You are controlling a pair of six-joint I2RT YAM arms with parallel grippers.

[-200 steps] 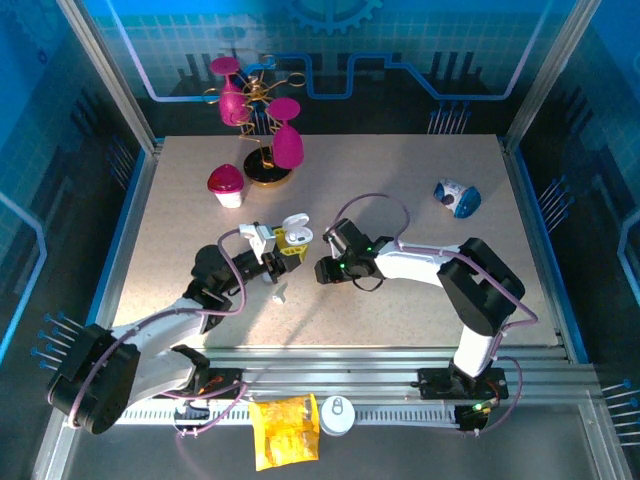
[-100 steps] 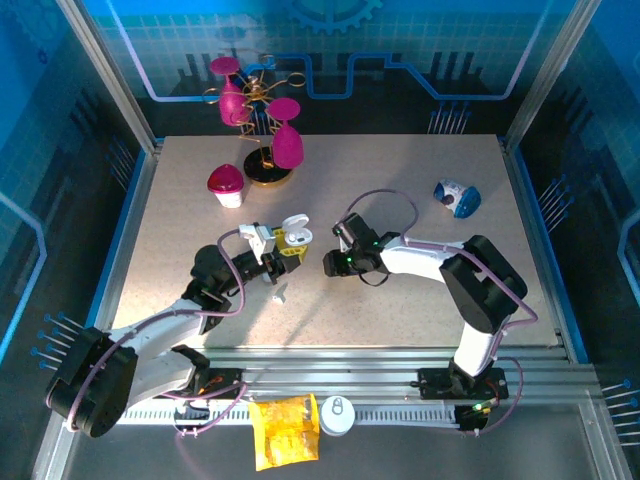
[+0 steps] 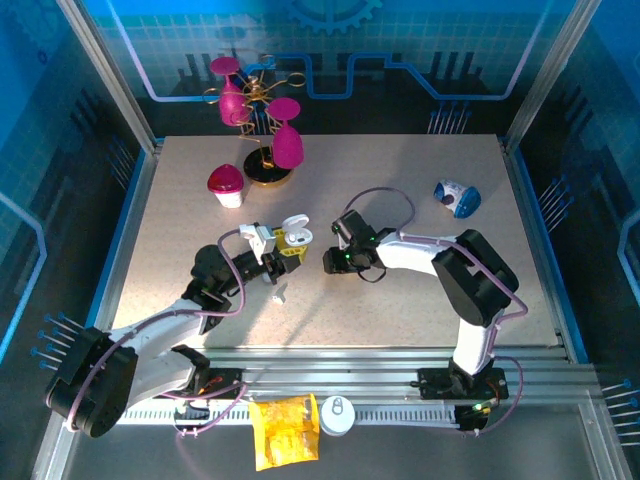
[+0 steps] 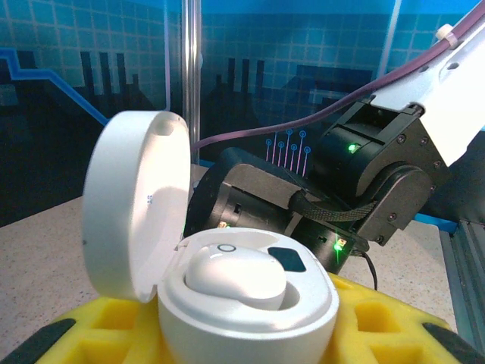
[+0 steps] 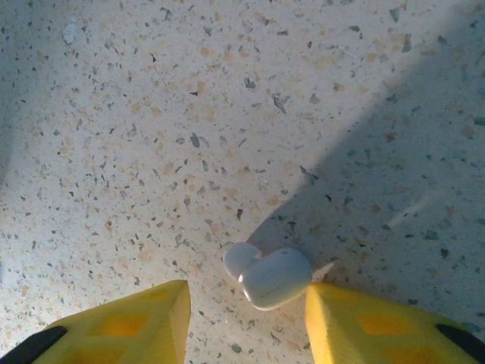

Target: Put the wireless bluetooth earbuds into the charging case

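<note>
Earbud loose on the speckled table, seen from the right wrist between the two yellow fingertips of the right gripper. The jaws stand partly open astride it and grip nothing. The earbud sits off-centre, close against the fingertip on the picture's right, with a clear gap to the other. Whether it touches that fingertip cannot be told. Its long axis runs roughly across the gap, the small rounded end pointing up and to the left, so the fingertips would probably close on its two ends rather than on its flanks.

The right arm is the nearer one. The left gripper is closed on the charging case, held just beside the right gripper with the lid swung open to the left.

Counts:
- **Charging case:** one.
- **Earbuds:** two, one on the table and one seated earbud in the case.
- **Empty well:** one empty well, dark, beside the seated earbud.
- **Unidentified:** one small white piece on the table near the left gripper, too small to name.
</note>
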